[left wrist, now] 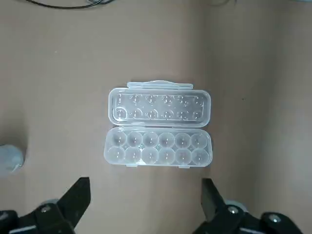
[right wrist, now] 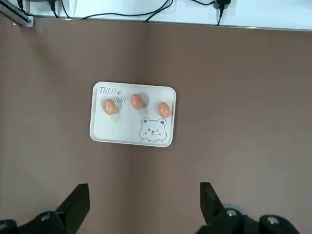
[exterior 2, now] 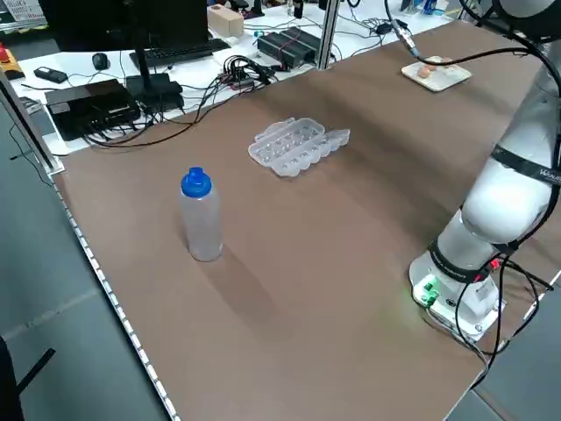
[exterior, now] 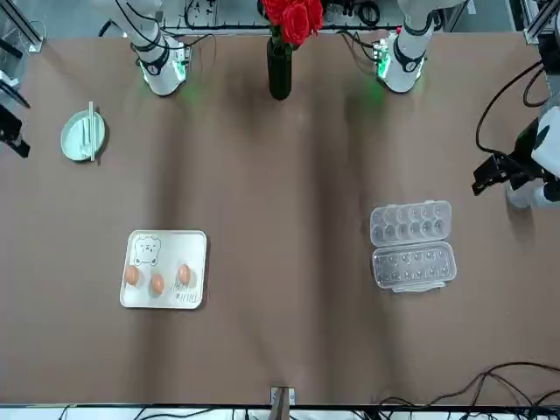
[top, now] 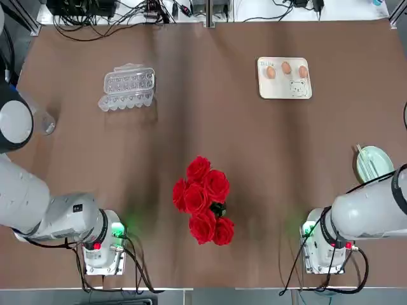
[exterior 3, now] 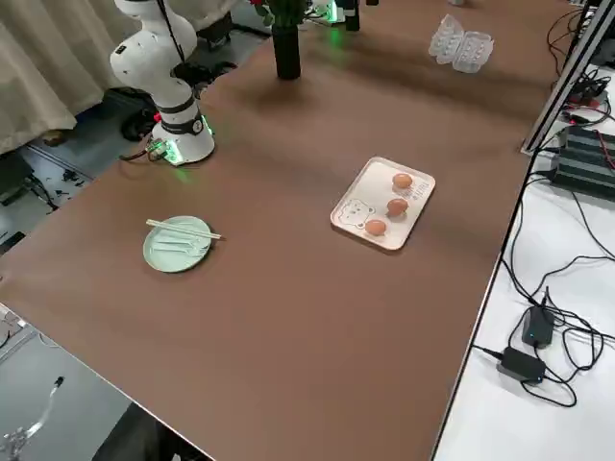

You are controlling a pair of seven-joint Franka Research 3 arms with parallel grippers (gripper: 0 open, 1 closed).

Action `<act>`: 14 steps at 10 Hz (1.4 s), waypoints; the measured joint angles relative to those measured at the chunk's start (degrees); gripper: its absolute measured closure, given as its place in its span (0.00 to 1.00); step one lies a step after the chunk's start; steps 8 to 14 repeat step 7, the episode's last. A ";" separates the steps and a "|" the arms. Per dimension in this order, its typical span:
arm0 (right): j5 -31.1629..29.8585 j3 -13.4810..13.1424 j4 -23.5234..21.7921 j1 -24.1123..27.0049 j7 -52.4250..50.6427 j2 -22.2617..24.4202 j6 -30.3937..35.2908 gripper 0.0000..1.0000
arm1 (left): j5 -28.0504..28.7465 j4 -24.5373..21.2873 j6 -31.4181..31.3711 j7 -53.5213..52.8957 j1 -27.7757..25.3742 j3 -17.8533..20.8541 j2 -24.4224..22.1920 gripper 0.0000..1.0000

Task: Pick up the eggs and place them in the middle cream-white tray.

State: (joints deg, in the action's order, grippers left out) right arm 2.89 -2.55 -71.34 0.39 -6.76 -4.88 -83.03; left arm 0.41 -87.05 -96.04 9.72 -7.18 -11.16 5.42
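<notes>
Brown matte tabletop (top: pixel 254 159), wide, soft shadows across it, metal edging along its rim. Beyond the far edge, a white desk (exterior 3: pixel 548 413) with tangled black cables and small black adapter boxes (exterior 3: pixel 538 327); a monitor (exterior 2: pixel 96 26) and a keyboard (exterior 2: pixel 184 53) stand on it. Grey floor (exterior 2: pixel 53 263) below; beige curtain (exterior 3: pixel 48 67) hanging behind the robot's side. The cream-white tray (top: pixel 285 78) lies flat on the robot's right half, toward the far edge, bear drawing in one corner; three orange-brown eggs (right wrist: pixel 137 101) rest in it, apart from one another. Clear egg carton (left wrist: pixel 158 124) lies open on the left half, cups bare. Bottle with blue cap (exterior 2: pixel 202 219) upright near the left side. Red roses (top: pixel 203 200) in a dark vase (exterior: pixel 279 68) between the arm bases. Pale green plate (exterior 3: pixel 180 244) at the right, chopsticks across it. Left gripper (left wrist: pixel 146 195) hangs above the left side, released, nothing grasped. Right gripper (right wrist: pixel 145 195) hangs above the right side, likewise released, holding nothing.
</notes>
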 joint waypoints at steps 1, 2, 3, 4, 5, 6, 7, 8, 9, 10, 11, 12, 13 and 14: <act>-0.06 0.25 -0.30 -0.03 0.25 0.01 0.71 0.00 | 0.00 0.00 0.00 0.00 -0.02 0.02 0.06 0.00; -0.16 0.38 -0.63 -0.03 0.48 0.00 0.95 0.00 | 0.00 0.00 0.02 0.00 -0.04 0.02 0.10 0.00; -0.30 0.38 -0.77 -0.02 0.55 -0.02 0.95 0.00 | 0.00 0.00 0.02 0.00 -0.03 0.01 0.25 0.00; -0.46 0.38 -0.87 -0.02 0.59 -0.02 0.95 0.00 | 0.00 0.00 0.02 0.00 -0.03 0.02 0.40 0.00; -0.56 0.38 -0.96 0.00 1.05 -0.02 0.95 0.00 | 0.00 0.00 0.02 0.00 -0.04 0.03 0.53 0.00; -0.58 0.38 -1.01 0.00 2.22 -0.02 0.95 0.00 | 0.00 0.00 0.02 0.00 -0.04 0.02 0.64 0.00; -0.58 0.40 -1.14 -0.01 3.08 -0.02 0.95 0.00 | 0.00 0.00 0.02 0.00 -0.04 0.03 0.69 0.00; -0.58 0.40 -1.14 -0.01 3.08 -0.02 0.95 0.00 | 0.00 0.00 0.02 0.00 -0.04 0.03 0.69 0.00; -0.58 0.40 -1.14 -0.01 3.08 -0.02 0.95 0.00 | 0.00 0.00 0.02 0.00 -0.04 0.03 0.69 0.00; -0.58 0.40 -1.14 -0.01 3.08 -0.02 0.95 0.00 | 0.00 0.00 0.02 0.00 -0.04 0.03 0.69 0.00; -0.58 0.40 -1.14 -0.01 3.08 -0.02 0.95 0.00 | 0.00 0.00 0.02 0.00 -0.04 0.03 0.69 0.00; -0.58 0.40 -1.14 -0.01 3.08 -0.02 0.95 0.00 | 0.00 0.00 0.02 0.00 -0.04 0.03 0.69 0.00; -0.58 0.40 -1.14 -0.01 3.08 -0.02 0.95 0.00 | 0.00 0.00 0.02 0.00 -0.04 0.03 0.69 0.00; -0.58 0.40 -1.14 -0.01 3.08 -0.02 0.95 0.00 | 0.00 0.00 0.02 0.00 -0.04 0.03 0.69 0.00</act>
